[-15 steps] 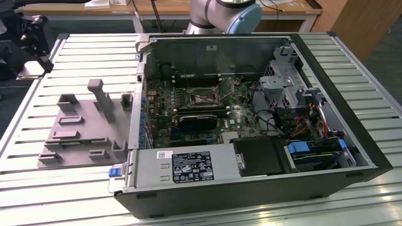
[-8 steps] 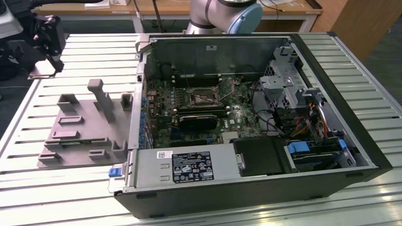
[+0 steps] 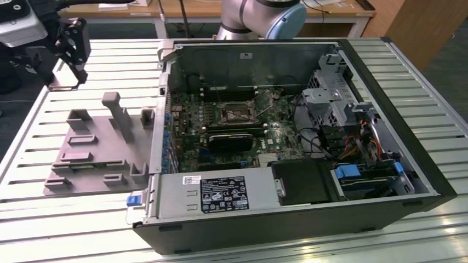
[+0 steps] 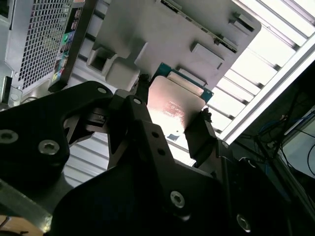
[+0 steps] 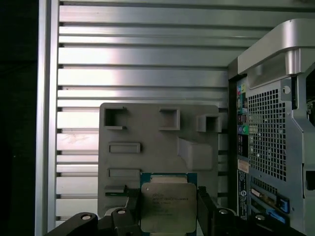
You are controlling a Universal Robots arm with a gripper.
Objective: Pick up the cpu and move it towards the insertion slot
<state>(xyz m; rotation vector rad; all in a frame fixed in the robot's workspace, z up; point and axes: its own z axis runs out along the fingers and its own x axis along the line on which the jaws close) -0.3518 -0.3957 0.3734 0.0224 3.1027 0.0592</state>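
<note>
While both wrist views show the chip pinched between the fingers, I log the grip as made.
Gripper [image 5: 168,219]: narrowed onto the cpu [image 5: 167,204], with a black finger [image 4: 199,135] against each opposite edge.
Cpu: silver face towards the wrist cameras, held above the gray fixture [image 5: 157,142]; probably well clear of it, though I can't judge the gap.
Insertion slot [image 3: 235,114]: on the motherboard inside the open computer case [image 3: 409,137], well apart from the gripper, which hangs at the exterior view's left.
Table [image 3: 44,219]: slatted metal, carrying fixture and case.
</note>
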